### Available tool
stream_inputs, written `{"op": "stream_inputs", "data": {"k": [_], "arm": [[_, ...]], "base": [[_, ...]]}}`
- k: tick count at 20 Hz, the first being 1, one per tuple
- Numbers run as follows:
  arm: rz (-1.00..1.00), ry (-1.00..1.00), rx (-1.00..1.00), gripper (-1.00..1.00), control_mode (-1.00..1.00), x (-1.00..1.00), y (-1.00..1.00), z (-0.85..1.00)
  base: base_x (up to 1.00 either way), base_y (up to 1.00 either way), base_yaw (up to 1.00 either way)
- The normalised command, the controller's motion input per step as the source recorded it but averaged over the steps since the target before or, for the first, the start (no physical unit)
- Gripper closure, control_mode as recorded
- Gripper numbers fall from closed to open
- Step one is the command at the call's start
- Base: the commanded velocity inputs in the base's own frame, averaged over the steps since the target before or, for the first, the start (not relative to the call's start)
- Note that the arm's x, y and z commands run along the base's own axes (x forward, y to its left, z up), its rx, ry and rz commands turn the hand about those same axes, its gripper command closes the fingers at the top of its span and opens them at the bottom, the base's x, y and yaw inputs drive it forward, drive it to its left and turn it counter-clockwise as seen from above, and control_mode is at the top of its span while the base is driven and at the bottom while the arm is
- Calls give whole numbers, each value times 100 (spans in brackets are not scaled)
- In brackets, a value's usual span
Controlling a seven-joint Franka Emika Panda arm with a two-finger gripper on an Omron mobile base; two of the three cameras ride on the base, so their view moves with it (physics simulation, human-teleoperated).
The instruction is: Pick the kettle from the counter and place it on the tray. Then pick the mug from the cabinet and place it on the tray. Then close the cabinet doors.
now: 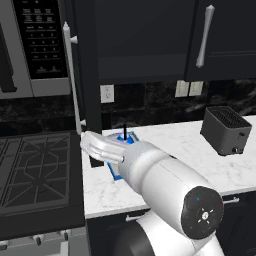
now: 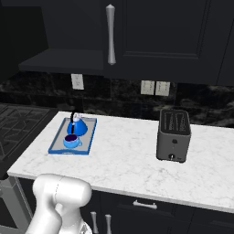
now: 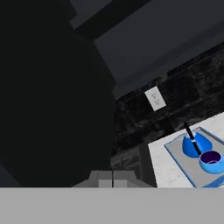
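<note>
The blue-rimmed tray (image 2: 89, 135) lies on the white marble counter (image 2: 128, 160) by the stove. The cone-shaped blue kettle (image 2: 77, 126) and the squat blue mug (image 2: 71, 141) both stand on the tray, and the hand view shows the kettle (image 3: 191, 146) and the mug (image 3: 211, 160) there as well. The cabinet (image 1: 145, 40) is open on its left side, with a bare dark shelf inside. Its left door (image 1: 86, 75) stands swung out, while the right door (image 1: 227, 40) is closed. My gripper (image 3: 112, 178) is shut and holds nothing, close against the left door's dark face (image 3: 52, 96). The hand (image 1: 97, 145) sits low at that door's edge.
A black toaster (image 2: 173, 135) stands on the counter to the right. The black gas stove (image 1: 35, 170) is to the left, with the grey microwave (image 1: 35, 45) above it. Wall outlets (image 2: 77, 81) are set in the dark backsplash.
</note>
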Motion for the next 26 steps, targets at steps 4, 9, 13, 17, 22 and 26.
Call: {"op": "stream_inputs", "data": {"k": [4, 9, 13, 17, 22, 26], "arm": [[-2, 0, 0, 100, -100, 0, 43, -3], [0, 0, 0, 100, -100, 0, 0, 0], [-1, -9, 0, 100, -100, -8, 23, -2], [-5, -18, 0, 100, -100, -61, 9, 0], [-10, -10, 0, 100, -100, -36, 25, 0], [-24, -12, 0, 100, -100, 0, 67, 0]], "base": [[0, 0, 0], [0, 0, 0], [0, 0, 0], [0, 0, 0], [0, 0, 0], [0, 0, 0]]}}
